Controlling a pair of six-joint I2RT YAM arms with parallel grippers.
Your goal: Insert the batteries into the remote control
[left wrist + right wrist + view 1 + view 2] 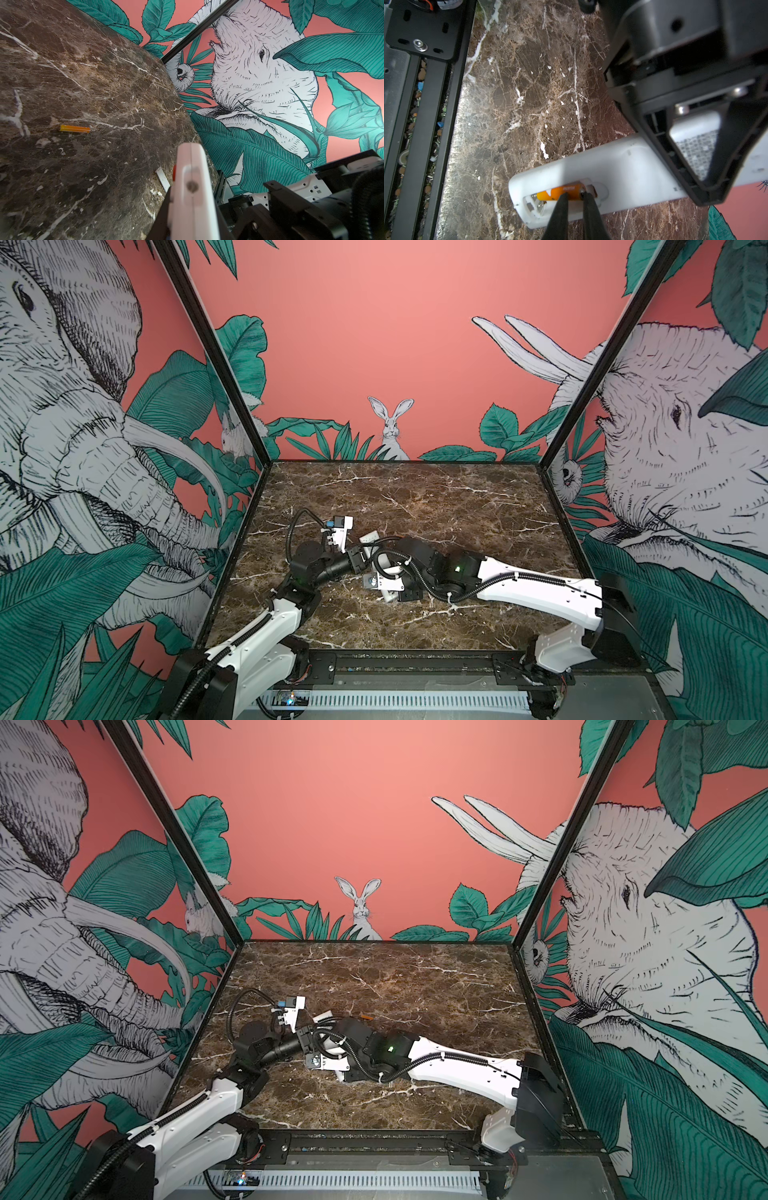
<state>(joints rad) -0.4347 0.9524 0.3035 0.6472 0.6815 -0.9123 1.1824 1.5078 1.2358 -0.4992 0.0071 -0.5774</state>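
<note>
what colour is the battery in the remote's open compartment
The battery is orange; best seen in the right wrist view.

Robot lab cell, 2 arms (274,622) (540,593), marble tabletop (415,497), jungle-mural walls (395,344)

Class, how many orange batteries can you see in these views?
2. One battery sits in the remote control's open compartment, at the right hand; another battery lies loose on the table. More may be hidden.

At seven and four o'clock, the left arm (274,626) and right arm (540,589) had white shells, black joints and ribbed black cables (290,536). A green light (457,568) glowed on the right one. The right gripper (574,194) had slim, tapered black fingers (558,214).
</note>
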